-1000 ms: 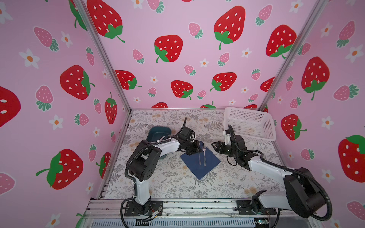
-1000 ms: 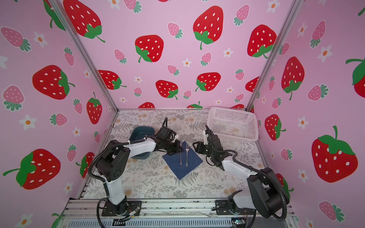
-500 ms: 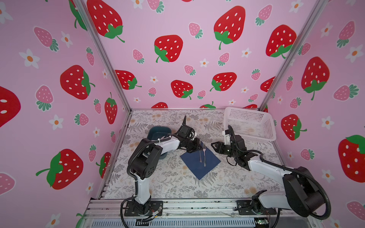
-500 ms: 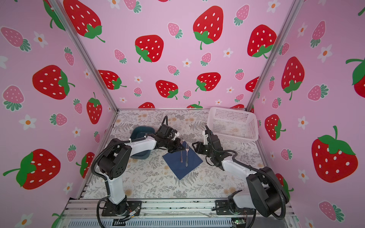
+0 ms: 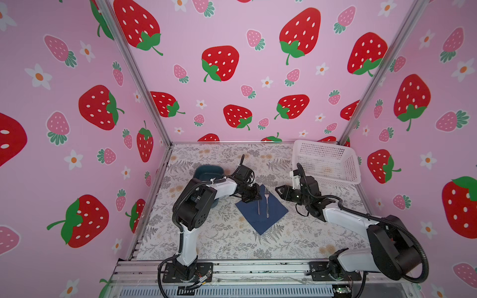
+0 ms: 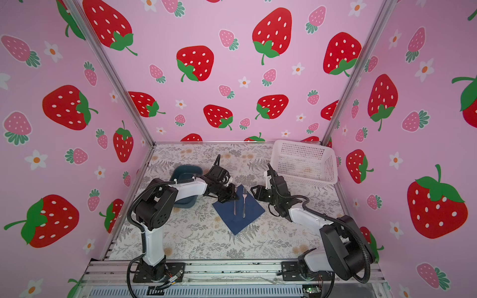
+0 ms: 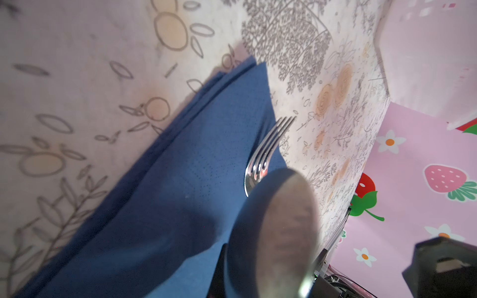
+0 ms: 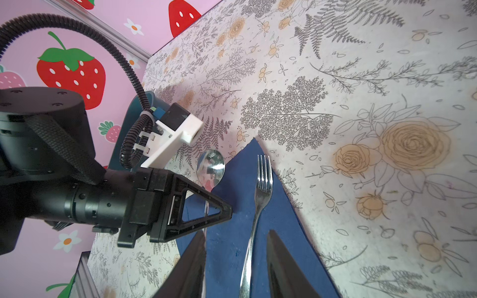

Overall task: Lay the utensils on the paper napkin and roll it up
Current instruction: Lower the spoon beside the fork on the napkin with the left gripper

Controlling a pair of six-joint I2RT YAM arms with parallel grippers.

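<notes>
Light even, bright, diffuse; only soft shadows cast on table [image 5: 219, 240]. Wide-angle stretching seen toward edges in both top views. Left wrist view: spoon [image 7: 273, 232] rendered as heavy blur, too near lens; fork [image 7: 265, 152] sharper, glare caught on tines. Right wrist view kept sharp, reflections seen in spoon bowl.

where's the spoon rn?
In both top views the spoon sits mid-table on the blue napkin, just left of the fork and parallel to it, its bowl end pinched in the shut left gripper.
</notes>
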